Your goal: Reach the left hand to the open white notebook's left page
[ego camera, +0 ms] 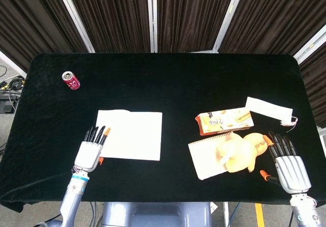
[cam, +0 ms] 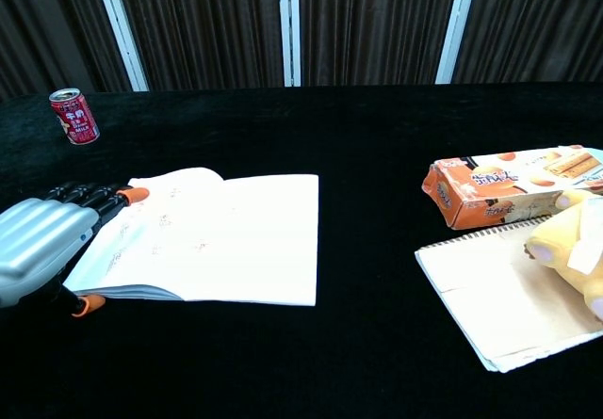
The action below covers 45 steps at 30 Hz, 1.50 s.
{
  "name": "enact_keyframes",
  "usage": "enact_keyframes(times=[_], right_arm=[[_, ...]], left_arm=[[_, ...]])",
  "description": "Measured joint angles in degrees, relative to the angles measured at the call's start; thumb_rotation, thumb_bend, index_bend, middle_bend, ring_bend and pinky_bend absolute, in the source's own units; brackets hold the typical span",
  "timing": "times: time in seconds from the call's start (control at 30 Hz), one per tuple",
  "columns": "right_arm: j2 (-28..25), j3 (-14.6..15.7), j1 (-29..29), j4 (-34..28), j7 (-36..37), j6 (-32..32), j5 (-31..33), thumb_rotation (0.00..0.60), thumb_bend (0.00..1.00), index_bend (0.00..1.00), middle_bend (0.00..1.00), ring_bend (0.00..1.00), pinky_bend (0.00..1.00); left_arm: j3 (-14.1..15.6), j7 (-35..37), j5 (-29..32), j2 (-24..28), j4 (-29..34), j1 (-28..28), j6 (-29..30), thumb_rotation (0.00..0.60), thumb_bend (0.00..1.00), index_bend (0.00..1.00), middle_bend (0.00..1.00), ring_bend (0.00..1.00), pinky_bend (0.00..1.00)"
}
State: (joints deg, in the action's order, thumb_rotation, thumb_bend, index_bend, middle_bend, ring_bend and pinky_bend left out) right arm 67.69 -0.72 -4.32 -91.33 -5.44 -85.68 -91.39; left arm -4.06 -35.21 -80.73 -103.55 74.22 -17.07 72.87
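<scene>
**Left hand at notebook's left edge**

Notebook [ego camera: 130, 134] lies open, front-left on table [ego camera: 163, 79]. Left hand [ego camera: 88, 152], empty, fingers extended and apart, fingertips [cam: 135, 194] over left page's outer edge. Right hand [ego camera: 289, 164] empty, fingers apart, beside plush toy [ego camera: 239, 153].

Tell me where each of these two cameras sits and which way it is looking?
Head view: high above the near edge, looking steeply down on the whole black table; the left hand and the right hand show with their forearms.
Chest view: low at the near edge, looking slantingly down across the table toward the curtains; only the left hand shows.
Shared: the white notebook, the red can, the orange snack box, the yellow plush toy and the left hand.
</scene>
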Motion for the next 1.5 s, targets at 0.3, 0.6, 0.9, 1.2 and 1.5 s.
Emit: enact_keyframes(times=[0.3, 0.6, 0.9, 1.2, 1.5], right_arm=[[-0.19, 0.07, 0.08, -0.11, 0.42, -0.15, -0.20, 0.600, 0.01, 0.00, 0.00, 0.00, 0.00], [-0.12, 0.30, 0.05, -0.23, 0.38, 0.16, -0.33, 0.600, 0.01, 0.00, 0.00, 0.00, 0.00], [-0.36, 0.22, 0.08, -0.34, 0.90, 0.01, -0.34, 0.600, 0.01, 0.00, 0.00, 0.00, 0.00], [-0.45, 0.15, 0.12, -0.46, 1.12, -0.14, -0.35, 0.600, 0.01, 0.00, 0.00, 0.00, 0.00], [-0.76, -0.04, 0.19, -0.83, 1.66, -0.48, -0.35, 0.600, 0.01, 0.00, 0.00, 0.00, 0.00]], left_arm=[[0.25, -0.03, 0.43, -1.00, -1.92, -0.42, -0.02, 0.600, 0.24, 0.00, 0.00, 0.00, 0.00], [0.41, 0.33, -0.53, -1.29, -3.15, -0.85, 1.01, 0.600, 0.48, 0.00, 0.00, 0.00, 0.00], [1.45, 1.14, -7.74, -2.79, -7.84, -1.82, 7.07, 0.600, 0.49, 0.00, 0.00, 0.00, 0.00], [2.18, 1.67, -12.95, -2.76, -7.03, -2.76, 11.68, 0.600, 0.48, 0.00, 0.00, 0.00, 0.00], [0.26, -0.74, -15.16, -2.81, -3.85, -6.06, 11.02, 0.600, 0.47, 0.00, 0.00, 0.00, 0.00]])
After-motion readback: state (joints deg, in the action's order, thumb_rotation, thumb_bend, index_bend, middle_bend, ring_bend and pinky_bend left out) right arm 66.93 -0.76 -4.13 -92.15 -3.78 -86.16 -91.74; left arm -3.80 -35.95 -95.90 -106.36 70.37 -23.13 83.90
